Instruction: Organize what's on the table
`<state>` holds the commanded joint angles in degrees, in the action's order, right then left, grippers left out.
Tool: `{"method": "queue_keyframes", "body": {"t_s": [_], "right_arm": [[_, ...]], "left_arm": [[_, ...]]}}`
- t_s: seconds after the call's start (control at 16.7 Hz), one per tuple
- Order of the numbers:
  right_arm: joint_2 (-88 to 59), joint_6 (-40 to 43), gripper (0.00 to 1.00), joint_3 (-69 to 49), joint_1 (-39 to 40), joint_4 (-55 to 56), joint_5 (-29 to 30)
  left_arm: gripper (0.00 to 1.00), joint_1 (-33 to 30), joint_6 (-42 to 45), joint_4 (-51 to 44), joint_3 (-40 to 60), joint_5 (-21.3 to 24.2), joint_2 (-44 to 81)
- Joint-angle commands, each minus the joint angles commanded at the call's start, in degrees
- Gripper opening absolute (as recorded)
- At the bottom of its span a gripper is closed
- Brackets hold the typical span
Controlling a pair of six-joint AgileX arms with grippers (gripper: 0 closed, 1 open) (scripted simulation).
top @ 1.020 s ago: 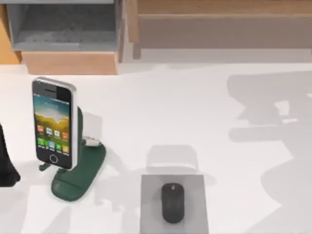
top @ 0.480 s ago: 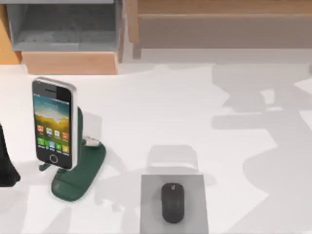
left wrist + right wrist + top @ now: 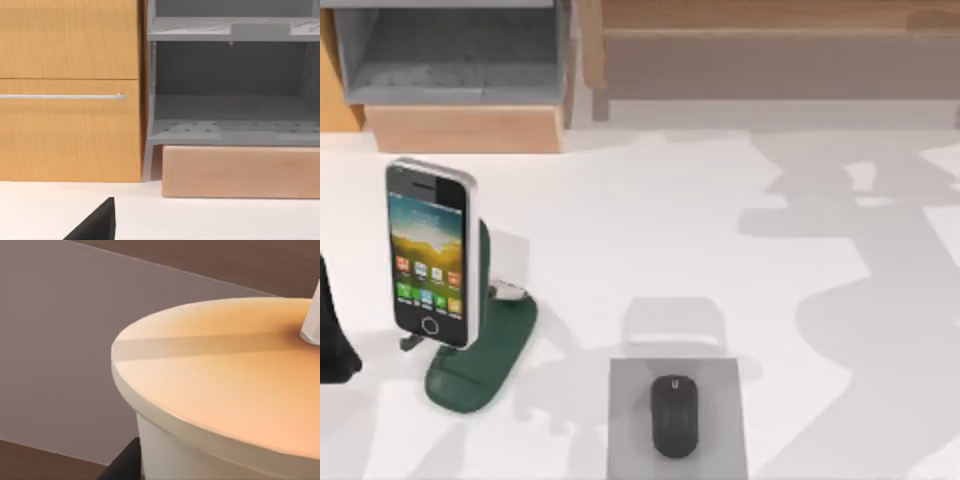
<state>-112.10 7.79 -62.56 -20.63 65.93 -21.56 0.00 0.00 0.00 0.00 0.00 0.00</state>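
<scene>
Going L to R across the bench [image 3: 660,220], which is white and flat. At the far L edge a dark bit of our left arm [image 3: 332,335] sits parked; its tool's fingers aren't visible enough, so we can't tell if it's open or closed. The left wrist view faces the shelf unit [image 3: 225,100], wood drawer front w/ a metal handle [image 3: 60,96] beside grey open bays.

Next: phone [image 3: 432,255] standing upright in a dark green stand [image 3: 485,360], L side of the bench. We judge it light but top-heavy and glossy, so likely slippery and fragile on the glass; best taken by the two long side edges, mid-height, not the screen.

Then the mouse [image 3: 674,415] on a grey pad [image 3: 720,440], near-centre at the bottom edge. Prob. light, rigid, smooth curved shell; pinch across its narrow sides. Pad is thin, prob. flexible, hard to lift flat.

R side: bare bench w/ arm shadows. The right wrist view shows a tan-topped, cream-sided round object [image 3: 225,400] very close up; whether the right tool holds it, or how wide it's open, we can't tell.
</scene>
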Motion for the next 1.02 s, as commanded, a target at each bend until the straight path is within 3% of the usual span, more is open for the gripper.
{"method": "queue_keyframes", "body": {"t_s": [1.02], "right_arm": [[-4.64, -7.82, 0.00, -20.84, 0.32, -31.93, 3.33]], "left_arm": [[1.00, 0.00, 0.00, 0.00, 0.00, 0.00, 0.00]]}}
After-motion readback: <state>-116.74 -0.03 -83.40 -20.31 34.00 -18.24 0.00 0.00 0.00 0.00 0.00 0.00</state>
